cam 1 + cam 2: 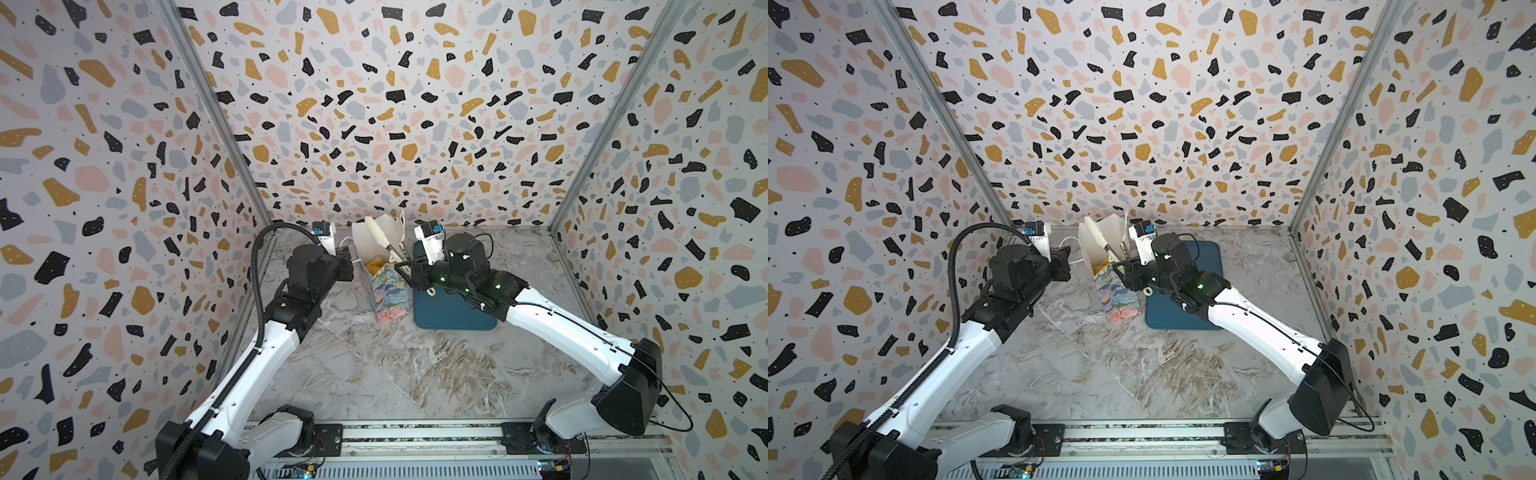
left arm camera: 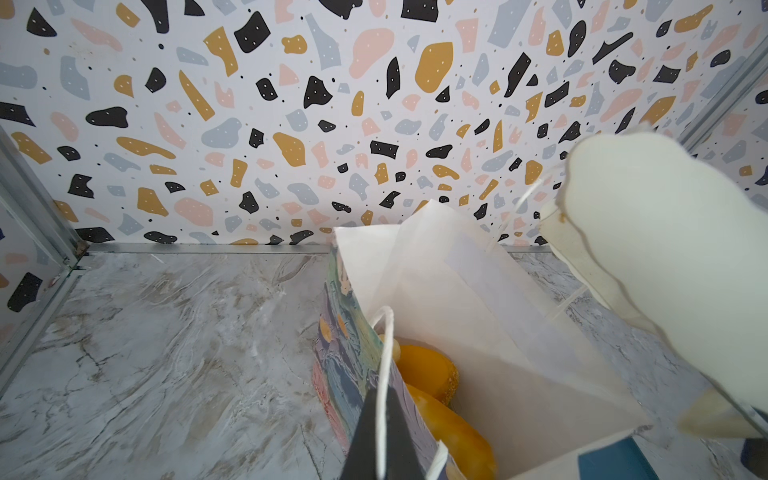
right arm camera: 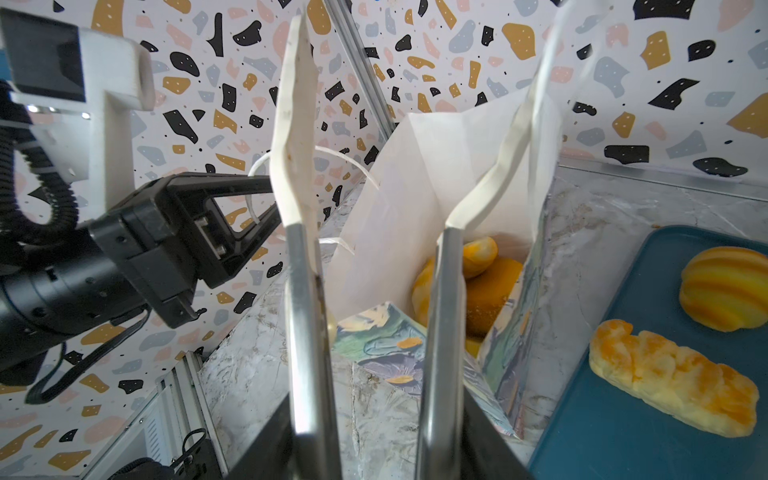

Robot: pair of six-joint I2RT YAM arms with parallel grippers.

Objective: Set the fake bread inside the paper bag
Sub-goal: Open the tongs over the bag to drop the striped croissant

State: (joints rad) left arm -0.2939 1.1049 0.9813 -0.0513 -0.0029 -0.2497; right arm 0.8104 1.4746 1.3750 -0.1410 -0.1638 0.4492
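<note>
Right wrist view: we record the right hand [image 3: 376, 419] clamped on tongs [image 3: 307, 332], their tips apart at the mouth of the paper bag [image 3: 415, 187]. Fake bread [image 3: 490, 291] lies inside the bag, beyond the tips. An oblong loaf [image 3: 673, 378] and a ridged roll [image 3: 727, 286] lie on the tray [image 3: 602, 436] beside this hand. The left hand [image 3: 266, 199] is closed on the bag's cord handle [image 3: 345, 158].

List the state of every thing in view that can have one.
paper bag: upright, mouth open.
bagged bread: several pieces lying inside the bag.
left gripper: shut on the bag's cord handle.
right gripper: shut on the tongs.
tongs: open, empty, tips at the bag's mouth.
tray: flat on the table.
ridged roll: on the tray, not bagged.
long loaf: on the tray, not bagged.
</note>
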